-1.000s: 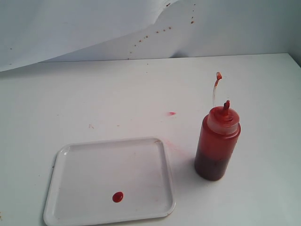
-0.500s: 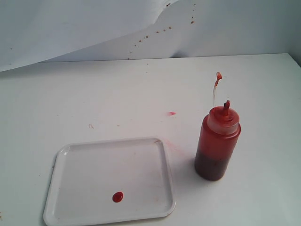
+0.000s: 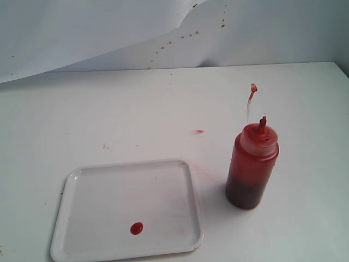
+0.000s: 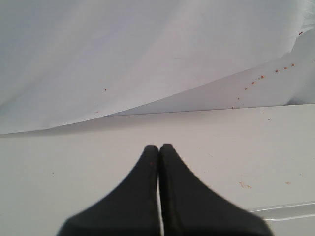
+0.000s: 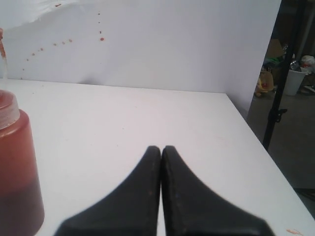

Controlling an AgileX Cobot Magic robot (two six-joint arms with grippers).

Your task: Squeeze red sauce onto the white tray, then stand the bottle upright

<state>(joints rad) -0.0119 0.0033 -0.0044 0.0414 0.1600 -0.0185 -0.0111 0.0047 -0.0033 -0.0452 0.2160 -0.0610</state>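
Left hand (image 4: 158, 147), right hand (image 5: 161, 149): both closed

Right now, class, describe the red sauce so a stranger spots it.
On the white table, find the white tray left of the bottle. Near its front edge sits the red sauce: one glossy round blob, unlike the faint pink smear outside it.

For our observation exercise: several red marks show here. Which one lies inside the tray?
The round glossy sauce blob on the tray; the pink smear lies on the table instead.
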